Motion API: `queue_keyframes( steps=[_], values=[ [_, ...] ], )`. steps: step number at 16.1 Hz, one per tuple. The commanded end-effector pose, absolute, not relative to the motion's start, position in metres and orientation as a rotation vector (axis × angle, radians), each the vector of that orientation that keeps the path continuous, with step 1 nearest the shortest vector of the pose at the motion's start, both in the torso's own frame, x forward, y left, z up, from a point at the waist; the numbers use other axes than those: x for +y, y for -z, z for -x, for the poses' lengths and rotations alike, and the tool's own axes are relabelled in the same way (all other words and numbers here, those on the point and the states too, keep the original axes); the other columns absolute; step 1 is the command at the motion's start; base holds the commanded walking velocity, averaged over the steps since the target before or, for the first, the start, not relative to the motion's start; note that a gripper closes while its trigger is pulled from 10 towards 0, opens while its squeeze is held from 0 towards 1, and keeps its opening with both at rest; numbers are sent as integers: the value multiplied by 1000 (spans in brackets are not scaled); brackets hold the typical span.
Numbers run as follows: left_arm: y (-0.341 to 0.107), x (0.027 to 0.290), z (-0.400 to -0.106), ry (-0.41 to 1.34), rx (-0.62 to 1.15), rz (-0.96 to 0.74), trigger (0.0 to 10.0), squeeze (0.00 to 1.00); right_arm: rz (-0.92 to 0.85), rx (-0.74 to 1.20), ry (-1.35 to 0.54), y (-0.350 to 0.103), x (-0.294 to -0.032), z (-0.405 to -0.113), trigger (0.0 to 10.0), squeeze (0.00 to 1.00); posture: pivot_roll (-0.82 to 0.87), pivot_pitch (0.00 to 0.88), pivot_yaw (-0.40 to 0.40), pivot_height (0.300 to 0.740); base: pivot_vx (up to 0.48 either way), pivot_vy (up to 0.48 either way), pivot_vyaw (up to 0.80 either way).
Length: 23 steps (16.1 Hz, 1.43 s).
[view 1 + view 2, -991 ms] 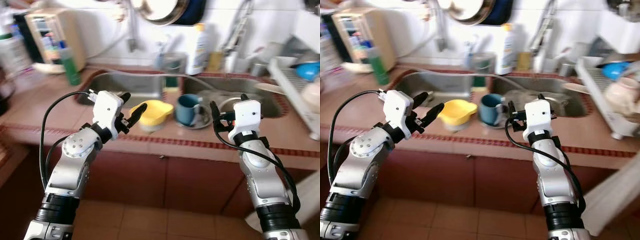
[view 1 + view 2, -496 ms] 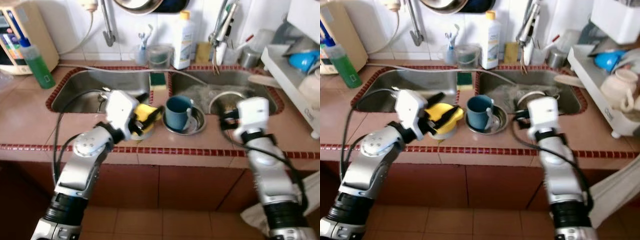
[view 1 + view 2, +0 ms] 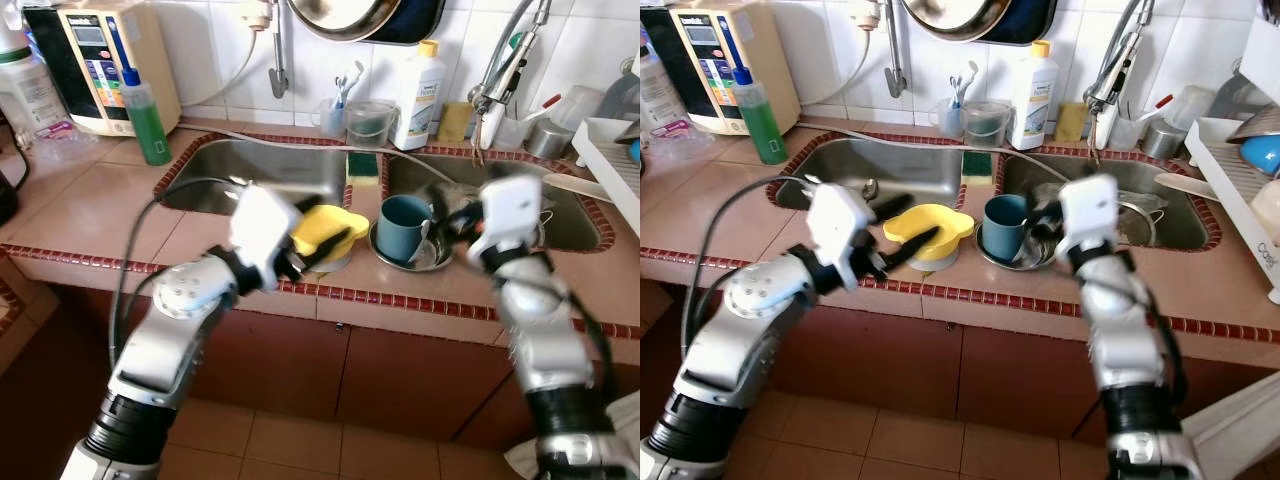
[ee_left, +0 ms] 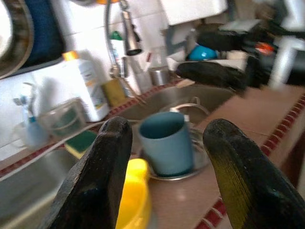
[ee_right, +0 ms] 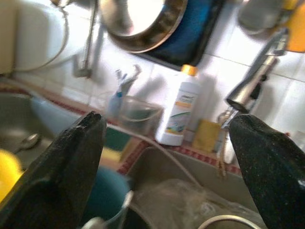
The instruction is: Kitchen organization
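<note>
A yellow bowl (image 3: 937, 224) sits on the tiled counter between the sink and the front edge. Beside it a blue cup (image 3: 1005, 224) stands on a small steel plate (image 3: 992, 256). My left gripper (image 3: 902, 228) is open, one finger above the bowl's near side and one in front of it. In the left wrist view the blue cup (image 4: 165, 142) and the bowl's edge (image 4: 135, 193) lie between its fingers (image 4: 103, 168). My right gripper (image 3: 1046, 216) is open, just right of the cup, above rim height. Its wide-apart fingers (image 5: 71, 162) frame the sink's back wall.
A double sink (image 3: 875, 170) lies behind the dishes, with a green sponge (image 3: 976, 162) on the divider. At the back stand a white bottle (image 3: 1033, 85), a tap (image 3: 1110, 70) and a green bottle (image 3: 758, 108). A dish rack (image 3: 1240, 190) fills the right side.
The camera has shifted. My left gripper reached forward to the yellow bowl. My right gripper moved left and forward, from the counter's front to beside the blue cup.
</note>
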State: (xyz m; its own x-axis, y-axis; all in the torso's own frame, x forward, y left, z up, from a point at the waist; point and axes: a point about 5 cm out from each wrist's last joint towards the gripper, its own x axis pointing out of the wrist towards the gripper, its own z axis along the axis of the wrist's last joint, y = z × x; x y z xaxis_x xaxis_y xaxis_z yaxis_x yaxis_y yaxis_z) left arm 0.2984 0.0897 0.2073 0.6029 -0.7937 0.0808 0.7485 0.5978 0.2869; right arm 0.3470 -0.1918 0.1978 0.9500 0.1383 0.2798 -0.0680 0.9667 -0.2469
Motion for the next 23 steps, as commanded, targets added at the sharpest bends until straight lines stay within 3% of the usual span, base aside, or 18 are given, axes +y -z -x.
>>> queue_keyframes(
  steps=[1, 3, 5, 9, 19, 23],
  values=[
    [-208, 86, -293, 942, -194, -262, 10000, 0, 213, -289, -76, -204, -200, -351, 10000, 0, -189, 0, 29, 740, 0, 0, 0],
    [-209, 80, -289, 969, -198, -270, 10000, 0, 144, -266, -45, -209, -204, -357, 10000, 0, -193, 1, 30, 740, 0, 0, 0],
    [-204, 68, -284, 982, -174, -216, 10000, 0, -70, -185, -26, -213, -204, -370, 10000, 0, -204, 8, 41, 740, 0, 0, 0],
    [-195, 62, -287, 926, -127, -196, 10000, 0, -306, -69, -37, -219, -200, -387, 10000, 0, -204, 13, 35, 740, 0, 0, 0],
    [-193, 64, -281, 898, -124, -199, 10000, 0, -324, 217, -135, -194, -175, -393, 10000, 0, -173, 25, 0, 740, 0, 0, 0],
    [-192, 67, -280, 889, -118, -197, 10000, 0, -421, 307, -149, -183, -172, -389, 10000, 0, -169, 28, 0, 740, 0, 0, 0]
  ],
)
